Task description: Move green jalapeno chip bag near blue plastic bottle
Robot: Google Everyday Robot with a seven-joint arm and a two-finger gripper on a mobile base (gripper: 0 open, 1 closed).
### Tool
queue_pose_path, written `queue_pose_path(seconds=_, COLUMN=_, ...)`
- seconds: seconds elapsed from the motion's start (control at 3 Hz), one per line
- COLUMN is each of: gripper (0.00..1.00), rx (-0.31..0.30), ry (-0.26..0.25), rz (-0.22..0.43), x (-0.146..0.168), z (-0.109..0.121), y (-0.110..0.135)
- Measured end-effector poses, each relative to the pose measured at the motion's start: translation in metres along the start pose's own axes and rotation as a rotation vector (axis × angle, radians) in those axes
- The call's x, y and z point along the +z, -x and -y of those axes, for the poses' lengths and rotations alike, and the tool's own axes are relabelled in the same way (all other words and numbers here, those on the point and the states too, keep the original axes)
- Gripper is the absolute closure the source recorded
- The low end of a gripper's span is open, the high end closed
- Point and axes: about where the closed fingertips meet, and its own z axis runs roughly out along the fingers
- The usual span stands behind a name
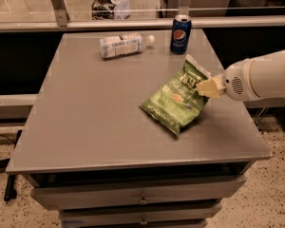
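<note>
The green jalapeno chip bag [175, 100] lies on the grey table [85, 127] right of the middle, with its upper right corner lifted. My gripper [205, 87] reaches in from the right on a white arm and is shut on the bag's right edge. The blue plastic bottle [121, 45] lies on its side at the back of the table, cap pointing right, well to the upper left of the bag.
A dark blue Pepsi can [181, 34] stands upright at the back, right of the bottle and just behind the bag. A metal rail and glass run behind the table. Drawers sit below the table's front edge.
</note>
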Motion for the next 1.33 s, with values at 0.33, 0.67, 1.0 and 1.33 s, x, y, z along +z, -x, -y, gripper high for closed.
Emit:
queue_pose_path(seconds=0.33, gripper=1.00, rx=0.121, ry=-0.090, rz=0.099, x=0.013, z=0.024, y=0.022)
queue_pose_path(seconds=0.67, gripper=1.00, rx=0.211, ry=-0.201, rz=0.212, x=0.023, z=0.058, y=0.051)
queue_pose_path(seconds=1.0, gripper=1.00, rx=0.271, ry=-0.283, rz=0.311, x=0.031, z=0.091, y=0.074)
queue_pose_path(seconds=1.33, gripper=1.00, rx=0.352, ry=-0.328, rz=0.374, x=0.044, z=0.120, y=0.090)
